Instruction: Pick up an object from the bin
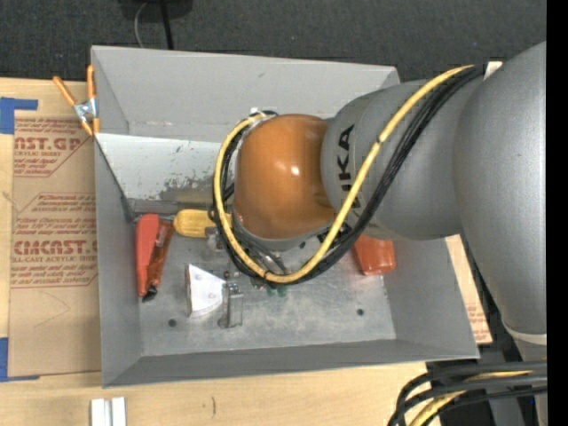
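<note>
The gripper [232, 307] is positioned low over the bin [311, 313] floor. A white wedge-shaped piece [204, 291] is seen just beside it, toward the view's left. Whether the gripper is spread or closed cannot be told.

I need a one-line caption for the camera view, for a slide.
The gripper reaches into the grey bin, beside a white piece; a red tool lies at left.
</note>
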Robot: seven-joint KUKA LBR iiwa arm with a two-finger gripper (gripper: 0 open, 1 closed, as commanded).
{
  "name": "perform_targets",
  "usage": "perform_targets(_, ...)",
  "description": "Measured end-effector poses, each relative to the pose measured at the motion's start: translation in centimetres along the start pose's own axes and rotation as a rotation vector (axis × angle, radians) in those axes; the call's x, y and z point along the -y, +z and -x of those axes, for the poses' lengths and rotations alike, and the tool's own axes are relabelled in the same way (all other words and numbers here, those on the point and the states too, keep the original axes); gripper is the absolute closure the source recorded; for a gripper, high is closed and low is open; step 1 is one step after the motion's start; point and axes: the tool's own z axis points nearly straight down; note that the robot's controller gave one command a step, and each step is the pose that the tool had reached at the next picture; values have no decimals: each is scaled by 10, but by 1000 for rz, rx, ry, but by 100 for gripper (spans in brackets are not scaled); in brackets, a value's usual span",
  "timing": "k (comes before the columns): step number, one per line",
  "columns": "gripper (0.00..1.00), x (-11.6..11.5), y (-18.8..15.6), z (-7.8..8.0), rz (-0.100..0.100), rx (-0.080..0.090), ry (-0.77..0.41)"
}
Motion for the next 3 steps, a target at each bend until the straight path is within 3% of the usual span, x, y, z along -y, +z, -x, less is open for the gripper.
perform_targets(1, 0, 6, 21, 11, 0, -4, -316)
perform_targets(2, 0, 1, 33, 35, 1, 2, -638)
perform_targets(3, 0, 6, 86, 42, 2, 3, -697)
